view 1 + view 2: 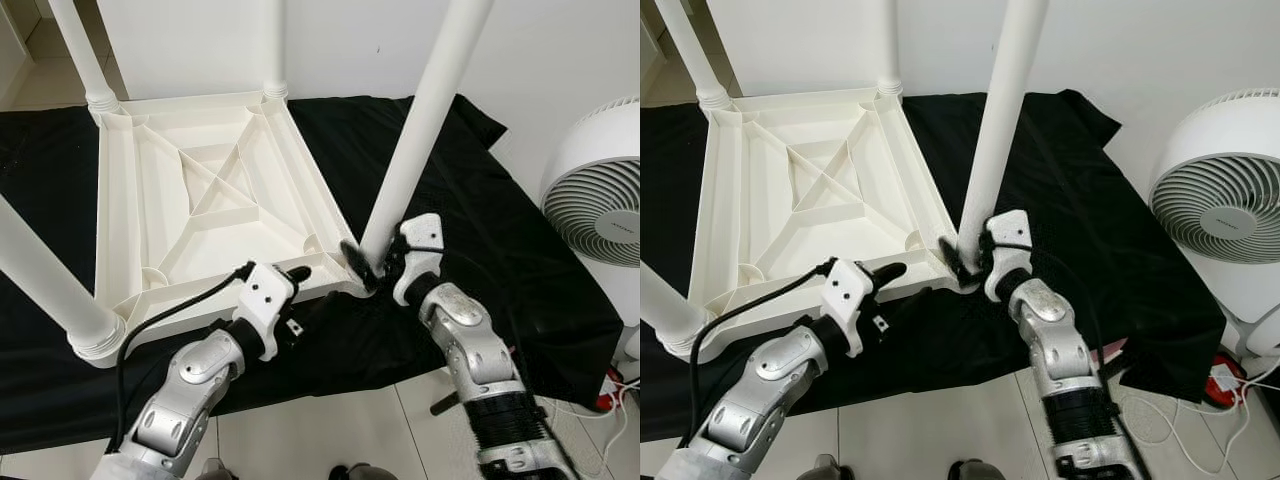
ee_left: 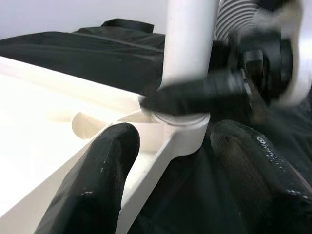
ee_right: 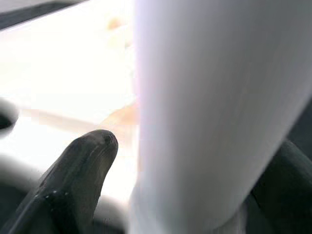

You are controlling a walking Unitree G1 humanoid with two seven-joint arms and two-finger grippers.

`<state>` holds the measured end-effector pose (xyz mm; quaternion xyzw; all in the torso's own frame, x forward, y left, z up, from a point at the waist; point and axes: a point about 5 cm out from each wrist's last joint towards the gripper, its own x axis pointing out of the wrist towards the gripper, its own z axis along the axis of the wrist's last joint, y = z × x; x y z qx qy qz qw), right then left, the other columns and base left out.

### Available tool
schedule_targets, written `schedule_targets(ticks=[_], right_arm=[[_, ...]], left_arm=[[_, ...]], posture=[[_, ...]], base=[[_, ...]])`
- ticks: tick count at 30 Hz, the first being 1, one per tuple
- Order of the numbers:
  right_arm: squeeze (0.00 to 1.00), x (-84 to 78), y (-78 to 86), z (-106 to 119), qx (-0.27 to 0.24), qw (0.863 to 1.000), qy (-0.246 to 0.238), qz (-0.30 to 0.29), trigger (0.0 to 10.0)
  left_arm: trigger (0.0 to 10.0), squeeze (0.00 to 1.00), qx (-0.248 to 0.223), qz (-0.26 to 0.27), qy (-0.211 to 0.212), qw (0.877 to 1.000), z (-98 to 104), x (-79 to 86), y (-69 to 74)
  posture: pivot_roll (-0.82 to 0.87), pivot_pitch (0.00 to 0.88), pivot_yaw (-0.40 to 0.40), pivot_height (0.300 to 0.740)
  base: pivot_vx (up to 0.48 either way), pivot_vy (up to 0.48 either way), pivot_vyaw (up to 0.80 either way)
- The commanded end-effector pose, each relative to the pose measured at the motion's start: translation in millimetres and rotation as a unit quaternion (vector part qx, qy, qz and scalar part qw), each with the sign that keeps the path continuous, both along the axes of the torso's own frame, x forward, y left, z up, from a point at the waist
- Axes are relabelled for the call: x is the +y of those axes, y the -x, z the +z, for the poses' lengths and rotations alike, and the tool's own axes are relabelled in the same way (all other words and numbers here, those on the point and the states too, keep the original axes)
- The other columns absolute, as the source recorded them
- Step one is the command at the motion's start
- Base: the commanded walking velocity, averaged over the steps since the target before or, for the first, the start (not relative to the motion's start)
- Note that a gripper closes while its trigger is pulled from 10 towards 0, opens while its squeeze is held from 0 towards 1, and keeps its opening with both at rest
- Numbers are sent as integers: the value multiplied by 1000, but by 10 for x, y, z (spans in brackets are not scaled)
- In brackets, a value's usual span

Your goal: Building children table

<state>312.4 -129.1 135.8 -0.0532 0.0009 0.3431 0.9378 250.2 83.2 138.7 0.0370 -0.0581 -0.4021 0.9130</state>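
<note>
The white plastic children's table (image 1: 200, 190) lies upside down on the black cloth (image 1: 500, 240), legs pointing up. The right gripper (image 1: 372, 268) is open around the base of the white round table leg (image 1: 425, 130) at the near right corner socket. The left gripper (image 1: 290, 285) sits spread around the tabletop's near edge, just beside that corner. A white round fan (image 1: 598, 195) stands on the right.

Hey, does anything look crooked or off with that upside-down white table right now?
The white plastic table leg at the near right corner stands straight like the far ones. The right gripper is open around its base; the left gripper sits at the upturned white tabletop edge.
</note>
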Motion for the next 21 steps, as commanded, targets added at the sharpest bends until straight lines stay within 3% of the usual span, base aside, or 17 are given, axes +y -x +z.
schedule_targets(ticks=[1,6,13,14,15,16,17,18,21], right_arm=[[0,10,-2,-14,-1,1000,-1,28,10000],[0,6,-70,-46,4,997,32,71,10000],[0,-33,-179,-30,-7,994,63,87,10000],[0,-40,-201,-29,-10,993,68,96,8745],[0,-40,-201,-29,-10,993,68,96,8745],[0,-46,-211,-30,-13,992,71,103,7137],[0,-46,-211,-30,-13,992,71,103,7137],[0,-40,-214,-44,-9,990,72,121,0],[0,-37,-213,-52,-8,989,74,126,0]], left_arm=[[10000,0,2,-43,-8,999,-16,-51,33],[10000,0,2,-56,-8,998,-11,-85,42],[10000,0,0,-58,-9,998,-2,-93,44],[10000,0,0,-58,-8,998,0,-94,44],[10000,0,0,-58,-8,998,0,-94,44],[10000,0,0,-57,-8,998,0,-97,46],[10000,0,0,-57,-8,998,0,-97,46],[10000,0,-1,-57,-7,998,2,-101,46],[10000,0,-1,-56,-6,998,3,-102,46]], posture=[[-47,41,-22,740],[-49,36,-12,740],[-39,36,-15,740],[-39,36,-15,740],[-39,36,-15,740],[-34,32,-20,740],[-34,32,-20,740],[-34,32,-20,740],[-34,32,-20,740]], base=[[0,0,0],[0,0,0],[0,0,0],[0,0,0],[0,0,0],[0,0,0],[0,0,0],[0,0,0],[0,0,0]])
